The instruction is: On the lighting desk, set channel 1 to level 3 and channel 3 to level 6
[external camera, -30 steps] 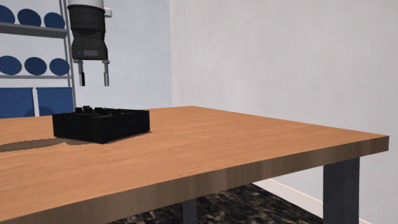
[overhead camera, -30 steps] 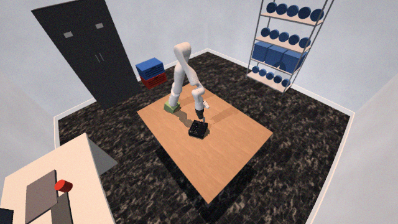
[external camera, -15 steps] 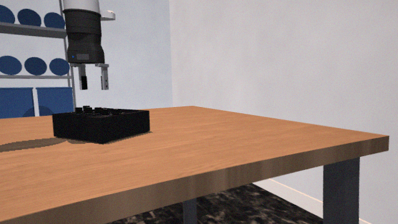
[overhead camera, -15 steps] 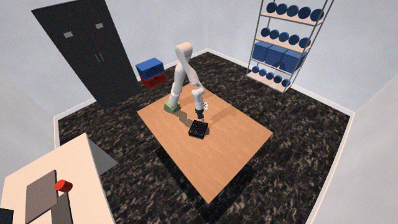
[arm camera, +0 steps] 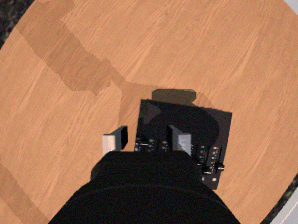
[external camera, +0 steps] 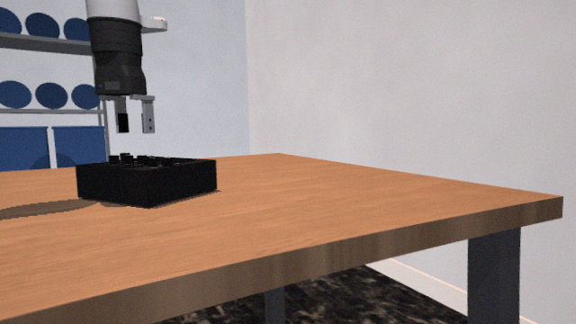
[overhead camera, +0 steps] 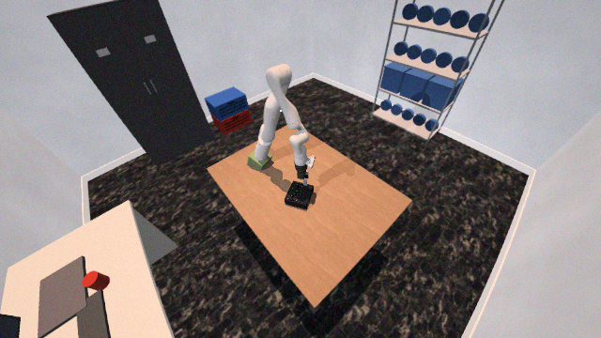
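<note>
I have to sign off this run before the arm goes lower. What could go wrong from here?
1. The fader caps on the black box-shaped lighting desk stand close together; the open two-finger gripper hovering above might nudge a neighbouring one.
2. The desk sits loose on the wooden table; a sideways push could slide it.
</note>
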`<state>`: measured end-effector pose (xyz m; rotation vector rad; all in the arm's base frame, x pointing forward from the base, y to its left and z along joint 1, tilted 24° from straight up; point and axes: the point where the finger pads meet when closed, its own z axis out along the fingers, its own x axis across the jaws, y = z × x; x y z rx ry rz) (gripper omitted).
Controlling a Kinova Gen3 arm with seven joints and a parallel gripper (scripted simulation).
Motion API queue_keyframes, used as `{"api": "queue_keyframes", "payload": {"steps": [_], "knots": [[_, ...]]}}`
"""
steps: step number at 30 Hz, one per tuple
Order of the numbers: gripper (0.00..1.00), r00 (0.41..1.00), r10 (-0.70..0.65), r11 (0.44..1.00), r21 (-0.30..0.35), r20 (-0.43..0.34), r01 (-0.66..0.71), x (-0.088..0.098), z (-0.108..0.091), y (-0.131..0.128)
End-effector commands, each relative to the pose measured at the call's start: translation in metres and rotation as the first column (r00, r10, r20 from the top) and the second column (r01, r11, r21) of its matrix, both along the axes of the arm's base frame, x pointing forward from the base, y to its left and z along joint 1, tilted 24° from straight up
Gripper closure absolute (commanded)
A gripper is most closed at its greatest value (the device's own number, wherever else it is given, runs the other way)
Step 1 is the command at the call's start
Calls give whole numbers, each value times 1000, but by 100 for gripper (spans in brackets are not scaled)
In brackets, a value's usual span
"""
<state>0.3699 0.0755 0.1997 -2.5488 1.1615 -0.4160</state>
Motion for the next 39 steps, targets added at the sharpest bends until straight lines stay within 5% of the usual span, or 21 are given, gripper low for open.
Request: {"api": "queue_keyframes", "payload": {"steps": [1, 30, 31, 39], "knots": [[0, 999, -50, 999, 14, -6, 50, 0, -2, 0], [0, 990, -140, 989, 52, -25, 141, 0, -5, 0], [100, 990, -140, 989, 52, -25, 141, 0, -5, 0], [100, 990, -140, 989, 52, -25, 141, 0, -5, 0]]}}
